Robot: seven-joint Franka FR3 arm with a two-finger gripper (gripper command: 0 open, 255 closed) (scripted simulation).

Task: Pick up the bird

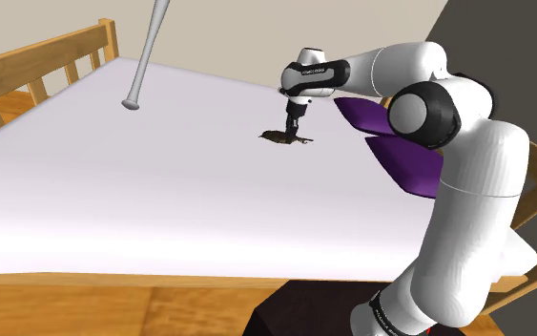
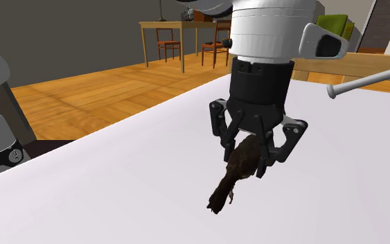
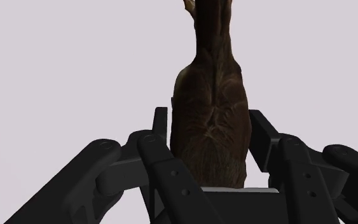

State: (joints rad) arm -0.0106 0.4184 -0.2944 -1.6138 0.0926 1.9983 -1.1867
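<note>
A dark brown bird [image 1: 285, 139] lies on the white mattress of a bed toward its far side. My black gripper [image 1: 292, 128] points straight down onto it. In the second exterior view the fingers [image 2: 226, 142] press against both sides of the bird's body [image 2: 232, 181], and its tail end sticks out below them toward the mattress [image 2: 117, 194]. The wrist view has the bird [image 3: 212, 89] clasped between the two fingers [image 3: 161, 124] of the gripper [image 3: 210, 124], its back facing the camera. I cannot tell whether the bird still touches the mattress.
A grey baseball bat [image 1: 147, 52] leans with its knob on the bed at the shoulder view's upper left. Purple flat shapes [image 1: 404, 157] lie beside the arm. A slatted wooden end rail stands along the bed's far left edge.
</note>
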